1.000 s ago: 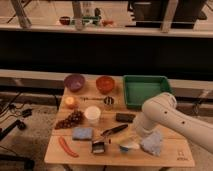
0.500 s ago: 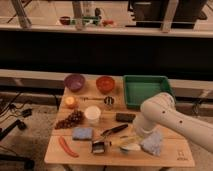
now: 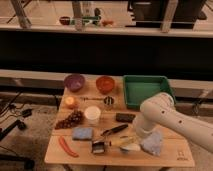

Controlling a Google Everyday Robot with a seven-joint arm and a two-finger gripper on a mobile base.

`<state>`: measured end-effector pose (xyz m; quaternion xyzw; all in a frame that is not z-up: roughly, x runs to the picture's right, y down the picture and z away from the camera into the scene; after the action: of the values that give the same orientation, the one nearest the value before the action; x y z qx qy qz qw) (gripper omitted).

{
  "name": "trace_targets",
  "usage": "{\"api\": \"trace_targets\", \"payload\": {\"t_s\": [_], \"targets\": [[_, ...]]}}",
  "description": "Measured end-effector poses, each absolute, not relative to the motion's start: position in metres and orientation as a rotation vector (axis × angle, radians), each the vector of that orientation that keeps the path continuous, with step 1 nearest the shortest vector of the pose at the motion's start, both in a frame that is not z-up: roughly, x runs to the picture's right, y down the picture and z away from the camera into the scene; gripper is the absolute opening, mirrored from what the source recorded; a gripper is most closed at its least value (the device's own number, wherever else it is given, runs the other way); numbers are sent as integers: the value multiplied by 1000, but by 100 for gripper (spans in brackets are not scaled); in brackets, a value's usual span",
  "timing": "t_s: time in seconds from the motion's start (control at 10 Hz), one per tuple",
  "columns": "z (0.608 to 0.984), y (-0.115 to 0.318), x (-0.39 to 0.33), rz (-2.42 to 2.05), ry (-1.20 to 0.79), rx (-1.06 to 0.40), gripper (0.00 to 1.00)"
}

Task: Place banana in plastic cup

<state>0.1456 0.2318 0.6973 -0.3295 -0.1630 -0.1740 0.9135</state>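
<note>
While the arm point(image 3: 170, 117) reaches down over the table's point(image 3: 170, 156) front right, its gripper point(image 3: 136, 136) sits just above the banana point(image 3: 123, 142), which lies flat beside the grey-blue cloth; its grip cannot be told.

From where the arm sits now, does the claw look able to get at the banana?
Probably yes. The claw hangs at the table's front edge right by the banana, with nothing between them. The arm hides much of the claw, so actual contact can't be judged.
</note>
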Motion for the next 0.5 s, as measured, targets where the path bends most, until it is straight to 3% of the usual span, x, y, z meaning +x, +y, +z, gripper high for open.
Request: {"api": "trace_targets", "payload": {"t_s": [0.4, 0.5], "targets": [[697, 232, 146, -358, -336, -679, 75], [697, 232, 146, -358, -336, -679, 80]]}}
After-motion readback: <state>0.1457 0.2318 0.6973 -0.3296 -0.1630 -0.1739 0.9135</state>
